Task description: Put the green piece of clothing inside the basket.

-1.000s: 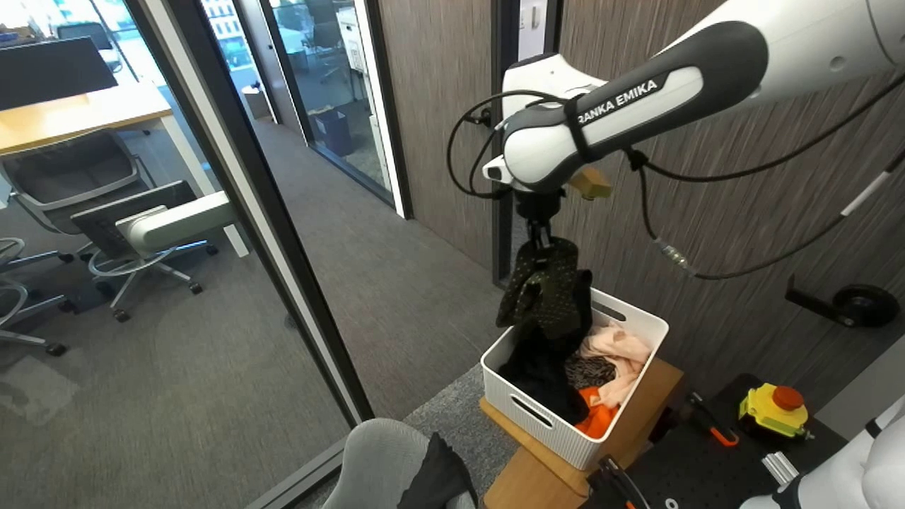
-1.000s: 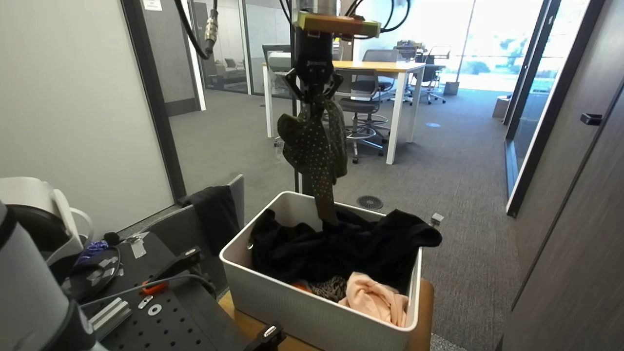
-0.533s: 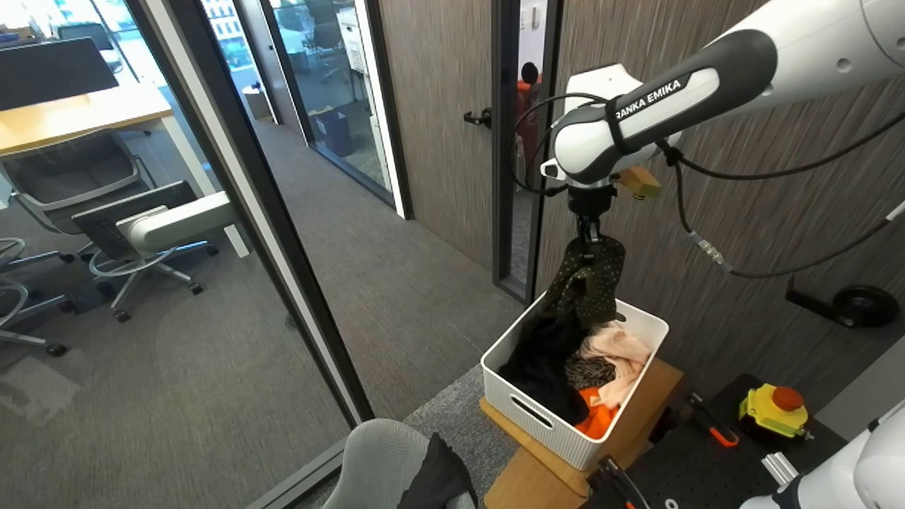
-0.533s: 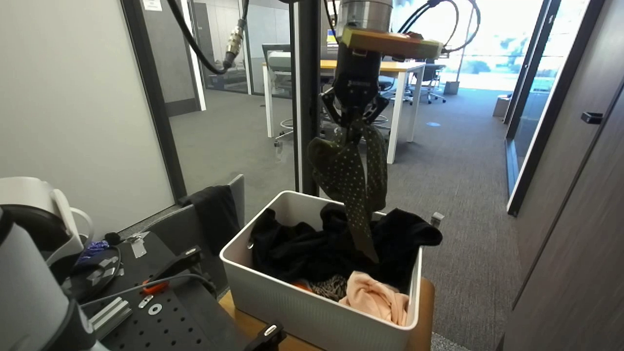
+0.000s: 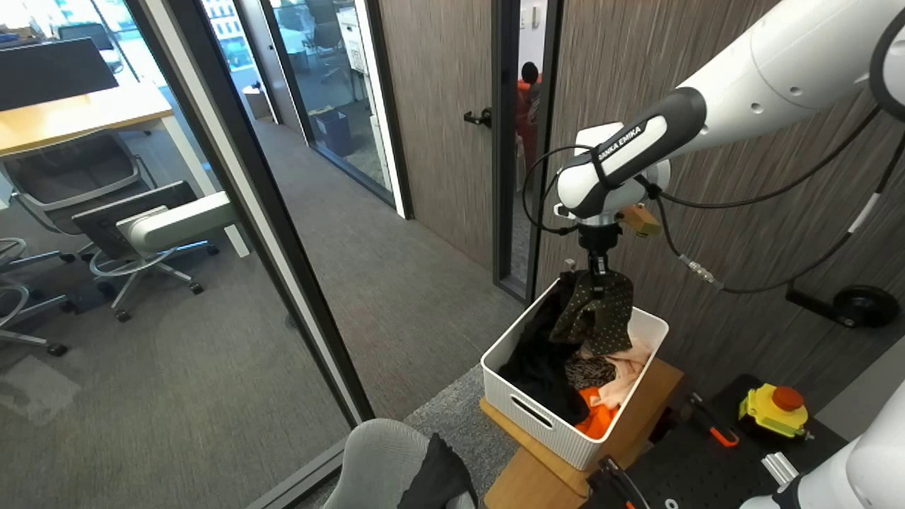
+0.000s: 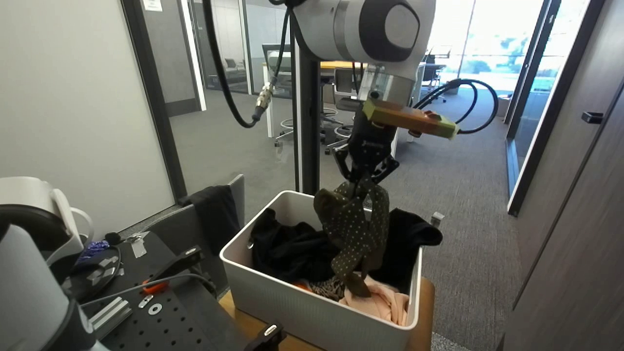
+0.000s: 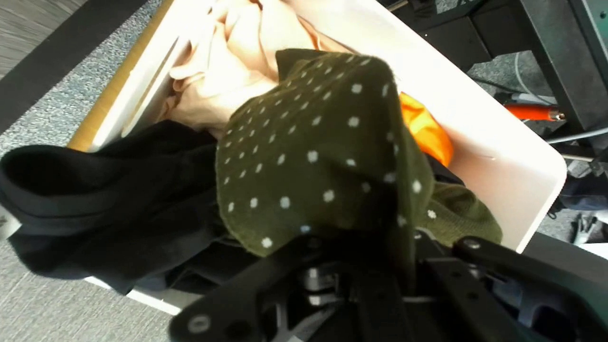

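The green piece of clothing with white dots [image 6: 348, 222] hangs bunched from my gripper [image 6: 360, 185], which is shut on it. In both exterior views the cloth hangs over and partly within the white basket [image 6: 317, 312]. Its lower tip is at the peach cloth [image 6: 385, 307]; I cannot tell if they touch. In the wrist view the green clothing [image 7: 308, 156] covers the fingertips [image 7: 380, 256]. The gripper [image 5: 599, 283] is over the basket [image 5: 503, 399], toward its far side in that view.
The basket holds black cloth [image 6: 292, 248], a dark patterned cloth [image 6: 329, 288] and orange cloth [image 5: 597, 417]. Black cloth overhangs the rim. The basket stands on a wooden stand [image 5: 643, 410]. A grey chair [image 5: 385, 459] and a black perforated table [image 6: 170, 312] stand beside it.
My gripper has moved right in both exterior views and then down, carrying the green clothing from above the basket's edge to low over its contents. The basket has not moved.
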